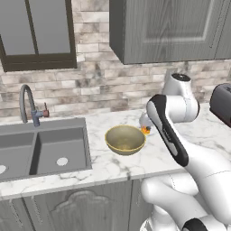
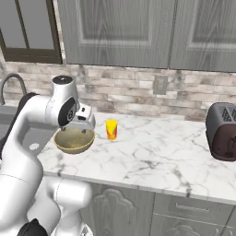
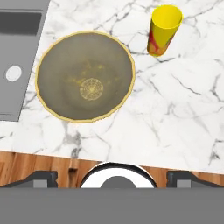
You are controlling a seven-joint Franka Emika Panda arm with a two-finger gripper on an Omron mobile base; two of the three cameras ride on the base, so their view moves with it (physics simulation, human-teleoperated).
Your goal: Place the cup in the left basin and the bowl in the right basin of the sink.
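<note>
Bowl [image 3: 85,76] sits upright on the marble counter [image 3: 183,109] beside the right basin [image 3: 13,74], near the front edge; cup [image 3: 164,29] stands just behind. Jaws are wide open.

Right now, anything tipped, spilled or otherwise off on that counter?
Nothing stands out. The bowl sits upright and empty on the marble counter beside the sink; the cup stands upright nearby, apart from it.

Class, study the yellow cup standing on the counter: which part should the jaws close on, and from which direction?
Grip the cup across its side wall, just below the open rim, coming down from above. It stands upright, is narrow enough for the jaws, and sits apart from the bowl, leaving room on both sides.
</note>
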